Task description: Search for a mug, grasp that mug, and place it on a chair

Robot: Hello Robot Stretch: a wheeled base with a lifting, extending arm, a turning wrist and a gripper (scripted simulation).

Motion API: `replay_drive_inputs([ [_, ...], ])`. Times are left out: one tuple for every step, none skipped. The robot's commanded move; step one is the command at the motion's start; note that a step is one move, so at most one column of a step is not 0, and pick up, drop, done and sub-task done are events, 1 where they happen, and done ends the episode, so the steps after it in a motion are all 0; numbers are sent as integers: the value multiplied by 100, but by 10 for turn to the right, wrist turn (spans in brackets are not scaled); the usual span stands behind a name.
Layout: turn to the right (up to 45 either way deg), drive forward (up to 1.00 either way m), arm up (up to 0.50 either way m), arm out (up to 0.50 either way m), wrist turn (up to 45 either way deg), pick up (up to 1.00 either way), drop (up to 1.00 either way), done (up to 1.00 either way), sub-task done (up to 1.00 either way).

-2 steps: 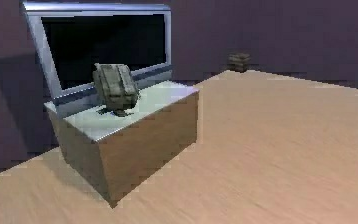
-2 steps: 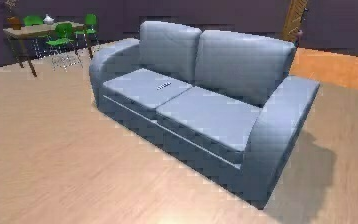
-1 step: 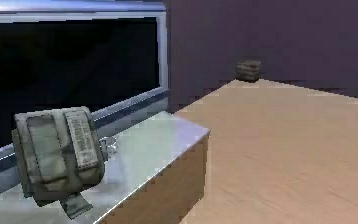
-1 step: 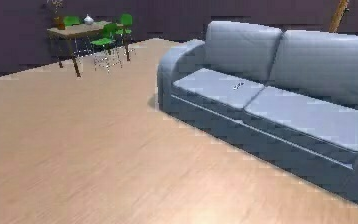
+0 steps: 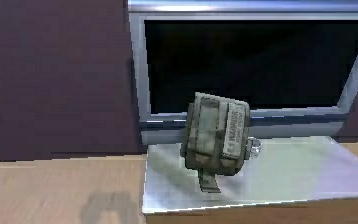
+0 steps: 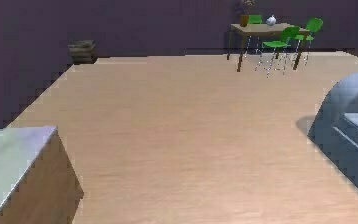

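Facing a TV (image 5: 252, 60) on a silver stand (image 5: 307, 168) w/ a boxy grey-green pouch (image 5: 215, 135) on it, I judge the risks are bumping the stand, which looks close ahead, or taking that pouch for the mug. Green chairs (image 6: 284, 42) stand at a small table (image 6: 250, 29) far off; a sofa (image 6: 352, 120) is cut off at the arm side view's right. Can't place the mug yet: a pale blob (image 6: 272, 19) on that table is too small to ID, and I can't tell the gripper's state.

Green chairs (image 6: 280, 43) on thin pale legs are standing upright at the arm side view's top right. They are crowding a wooden table (image 6: 253, 29).
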Motion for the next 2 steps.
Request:
replay_drive_inputs([
  [-450,0,0,0,0,0,0,0,0],
  [-180,0,0,0,0,0,0,0,0],
])
